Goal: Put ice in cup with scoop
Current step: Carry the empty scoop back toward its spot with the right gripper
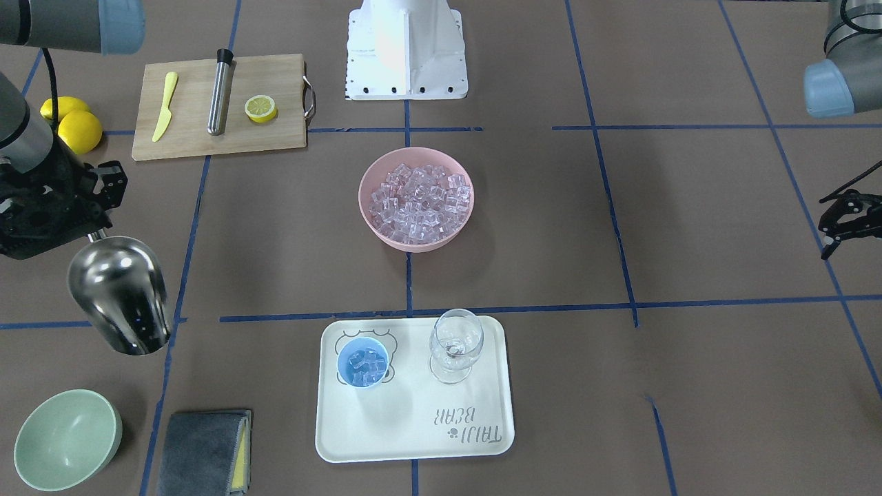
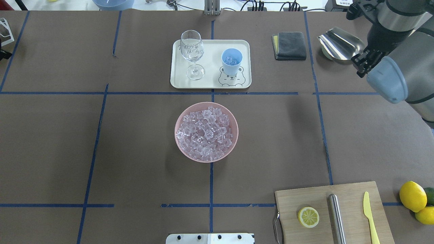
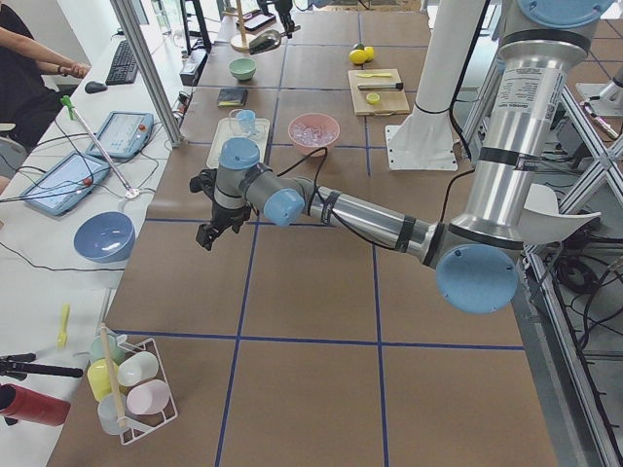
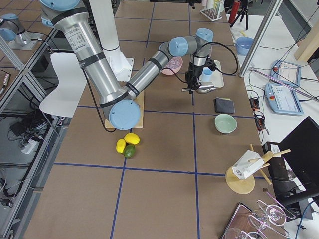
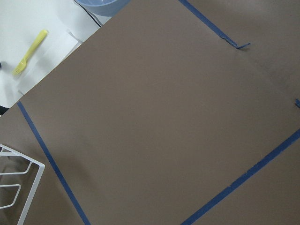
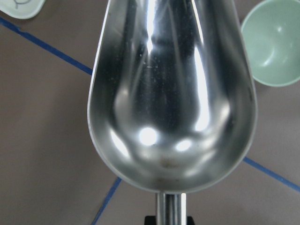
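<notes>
The right pincer (image 2: 362,61) is clamping the thin handle of the scoop (image 1: 120,293), holding it in the air at the robot's right edge of the table, mouth pointing away from the robot toward the green bowl (image 1: 65,441). The wrist view is showing the trough bare, with no cube in it. The scoop is hanging well apart from the tray (image 1: 413,441), where the cup (image 1: 362,362) is standing upright beside a wine glass (image 1: 455,344) and is holding several cubes. The main heap of ice (image 1: 419,203) is lying in the pink bowl (image 1: 361,200) at mid-table. The left pincer (image 1: 844,224) is hanging idle far off on the other side, fingers apart. By these signs a load is sitting in the cup, and the arm looks to be between loads or finishing. If more is wanted, the next move is calling for a swing to the pink bowl and a low, level dig; otherwise, for laying the scoop down.
</notes>
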